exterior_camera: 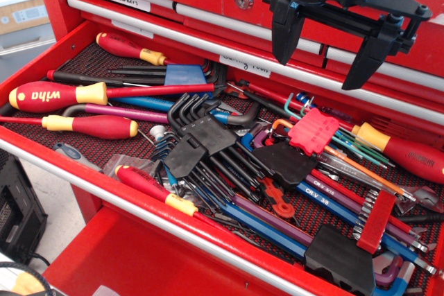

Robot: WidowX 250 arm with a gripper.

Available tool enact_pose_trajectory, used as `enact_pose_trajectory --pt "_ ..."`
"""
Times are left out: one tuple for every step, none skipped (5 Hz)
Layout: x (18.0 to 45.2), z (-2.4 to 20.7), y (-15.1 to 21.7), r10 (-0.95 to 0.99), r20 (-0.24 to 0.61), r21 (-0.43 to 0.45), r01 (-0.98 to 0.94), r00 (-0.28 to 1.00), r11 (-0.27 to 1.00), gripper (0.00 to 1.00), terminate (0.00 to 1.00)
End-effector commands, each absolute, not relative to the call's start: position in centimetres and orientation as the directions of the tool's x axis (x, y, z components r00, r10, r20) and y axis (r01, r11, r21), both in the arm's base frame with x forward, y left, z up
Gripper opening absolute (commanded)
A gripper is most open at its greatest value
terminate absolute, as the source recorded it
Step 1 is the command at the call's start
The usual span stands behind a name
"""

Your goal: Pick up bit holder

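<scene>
Bits in a short silver row line the left edge of the bit holder [377, 221], a narrow red strip lying tilted near the drawer's [41, 145] front right corner, on top of blue wrenches [333, 204] and just above a black block [340, 261]. Nothing covers it, but it rests on loose tools, not on the mat. My gripper [325, 52] hangs well above and to the left of it, up by the closed drawers, jaws spread wide and holding nothing. As I judge it, the main risk is taking the wrong red thing: the pinkish clip [313, 132] of coloured hex keys sits closer under me and is easy to confuse. A second risk is that a finger lands on a wrench or the black block beside the strip, so I pinch several things or tip the holder off its pile. Counting what I can: one bit holder, one pinkish clip, three black key blocks, one blue key holder, and about six red-handled screwdrivers [59, 95], though the heap hides some.
</scene>
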State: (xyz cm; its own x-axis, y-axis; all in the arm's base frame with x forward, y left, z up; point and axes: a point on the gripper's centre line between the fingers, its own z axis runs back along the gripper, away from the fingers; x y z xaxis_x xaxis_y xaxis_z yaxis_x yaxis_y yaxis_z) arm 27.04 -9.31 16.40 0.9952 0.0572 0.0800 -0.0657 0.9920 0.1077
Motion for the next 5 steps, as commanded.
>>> enact_pose_trajectory --pt "27.0 16.4 -9.3 0.057 0.08 0.108 -0.066 0.995 0.992 1.0 0.0" --pt "26.7 15.4 -11.8 0.037 0.047 0.079 -0.041 0.998 0.996 1.0 0.0" --pt "26.1 14.0 -13.6 0.018 0.032 0.024 -0.019 0.999 1.0 1.0 0.0" --pt "25.5 11.8 -15.3 -0.003 0.027 -0.009 0.003 1.0 1.0 1.0 0.0" --pt "26.0 9.8 -16.4 -0.028 0.03 -0.013 0.028 0.999 1.0 1.0 0.0"
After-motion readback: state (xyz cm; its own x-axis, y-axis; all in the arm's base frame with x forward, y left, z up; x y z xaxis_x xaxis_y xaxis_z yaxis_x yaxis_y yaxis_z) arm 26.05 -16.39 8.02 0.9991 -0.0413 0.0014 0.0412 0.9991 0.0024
